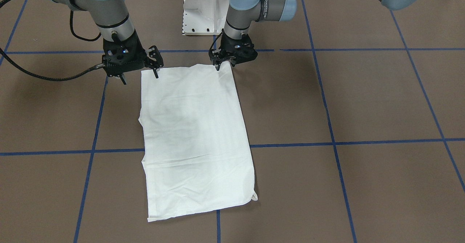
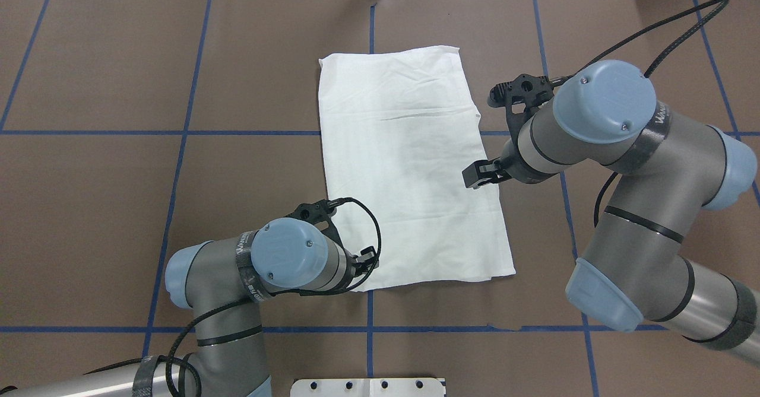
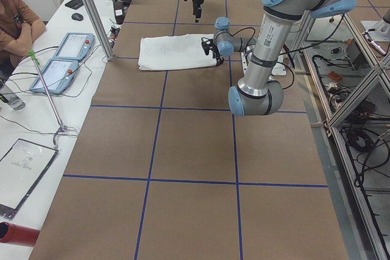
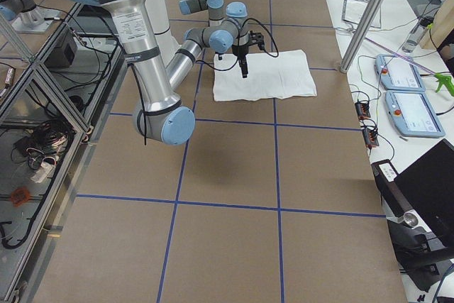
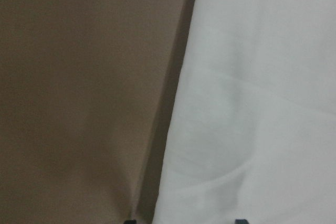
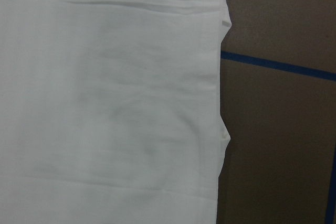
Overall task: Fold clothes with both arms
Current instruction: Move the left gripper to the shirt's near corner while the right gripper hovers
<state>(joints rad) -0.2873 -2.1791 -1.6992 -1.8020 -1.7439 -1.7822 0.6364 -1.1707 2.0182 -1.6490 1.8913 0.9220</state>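
The white shirt (image 1: 196, 134) lies flat on the brown table, folded into a long rectangle; it also shows in the overhead view (image 2: 409, 165). No text, collar or label shows. My left gripper (image 1: 224, 65) is low at the shirt's corner nearest the robot, with its jaws open astride the edge. In the left wrist view the cloth edge (image 5: 178, 103) runs between the two tips. My right gripper (image 1: 140, 76) is open and empty, raised over the middle of the shirt's long side edge. The right wrist view looks down on the shirt's side edge (image 6: 218, 103).
The white pedestal (image 1: 203, 10) stands just behind the shirt's near end. Blue tape lines (image 1: 363, 141) grid the table. In the exterior left view a seated person (image 3: 15, 19) and two pendants (image 3: 61, 59) are beside the table.
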